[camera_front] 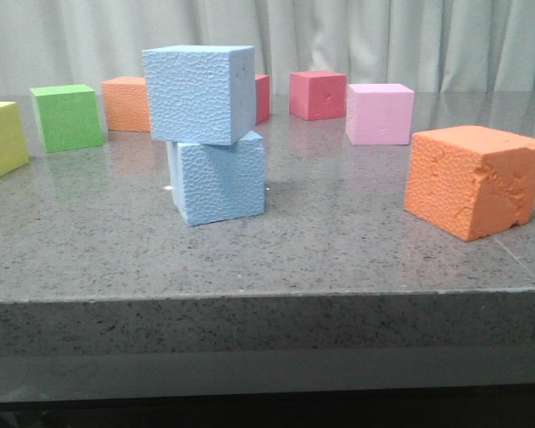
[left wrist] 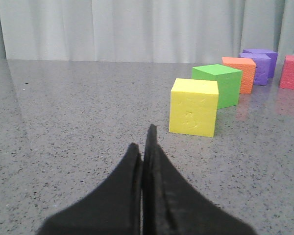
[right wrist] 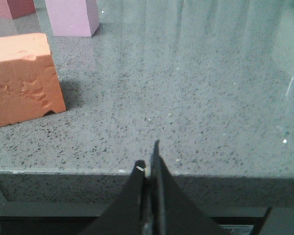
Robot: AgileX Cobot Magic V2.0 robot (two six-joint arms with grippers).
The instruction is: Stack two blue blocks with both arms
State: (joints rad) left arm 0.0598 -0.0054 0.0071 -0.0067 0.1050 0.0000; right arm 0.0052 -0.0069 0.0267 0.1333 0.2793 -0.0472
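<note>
The two blue blocks stand stacked near the middle of the bench, a little toward its left side. The upper blue block (camera_front: 200, 93) rests on the lower blue block (camera_front: 218, 177), turned slightly against it and shifted to the left, so that its left part overhangs the lower one. Neither gripper touches the stack, and no arm shows in the front view.

The left gripper (left wrist: 143, 147) has its fingers pressed together with nothing between them; it hangs low over the bench (camera_front: 339, 241) near the left side. The right gripper (right wrist: 148, 159) is likewise closed on nothing, its tips at the front edge of the bench.

Around the stack lie other cubes. A large orange cube (camera_front: 475, 180) with a chipped, rough face sits near the front right corner, well apart from the stack. Behind it, toward the back edge, stand a pink cube (camera_front: 380, 113) and a red cube (camera_front: 317, 94). Another red cube (camera_front: 262, 97) is partly hidden behind the stack. Toward the back left sit a smaller orange cube (camera_front: 127, 103) and a green cube (camera_front: 66, 117), and a yellow cube (camera_front: 2, 139) is at the left edge. In the left wrist view two purple cubes (left wrist: 260, 63) show beyond the orange one. A pale curtain (camera_front: 383, 40) hangs behind the bench.
</note>
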